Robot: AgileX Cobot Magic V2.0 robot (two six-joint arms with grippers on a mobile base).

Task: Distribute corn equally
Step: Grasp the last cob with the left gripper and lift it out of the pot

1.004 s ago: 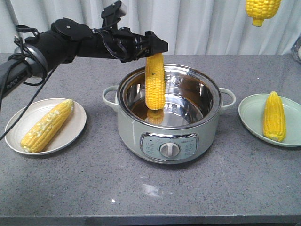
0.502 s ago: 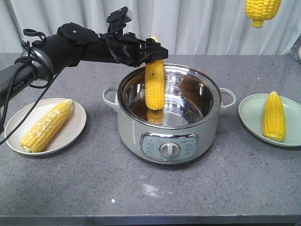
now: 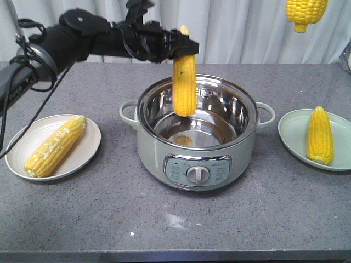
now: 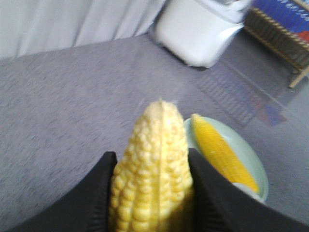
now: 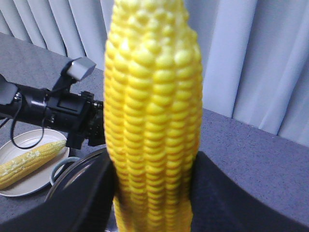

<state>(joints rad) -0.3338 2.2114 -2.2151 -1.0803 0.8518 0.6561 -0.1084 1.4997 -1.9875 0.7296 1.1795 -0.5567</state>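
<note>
Corn is gripped in both claws. The left claw [image 3: 184,46] [image 4: 150,154] is clenched on the upper part of 1 cob, the hanging cob [image 3: 185,82] [image 4: 150,183]. Its tip stands out above the black fingers [image 4: 99,193] and its body hangs upright beneath them. Directly below this claw sits the pot [image 3: 197,156], a steel-lined electric cooker with 2 side handles. The cob's lower end is seen over the pot's opening, apart from its floor.

Lower down on the arm's side of the left claw, the cream plate [image 3: 27,137] rests on the grey desk [image 3: 109,208], and the pale cob [image 3: 55,145] is laid diagonally across it. Beyond the pot, on the claw's other side, the green plate [image 3: 293,131] [image 4: 253,164] carries the deep-yellow cob [image 3: 320,135] [image 4: 222,150], its tapered end pointing toward the curtain [image 3: 241,27].

The right claw [image 5: 152,159] is clamped on the high cob [image 3: 306,12] [image 5: 152,96], with 1 dark finger pressed against each side. In the front view this cob is seen well above the green plate with its narrow end down, and the claw itself is cut off by the top edge.
</note>
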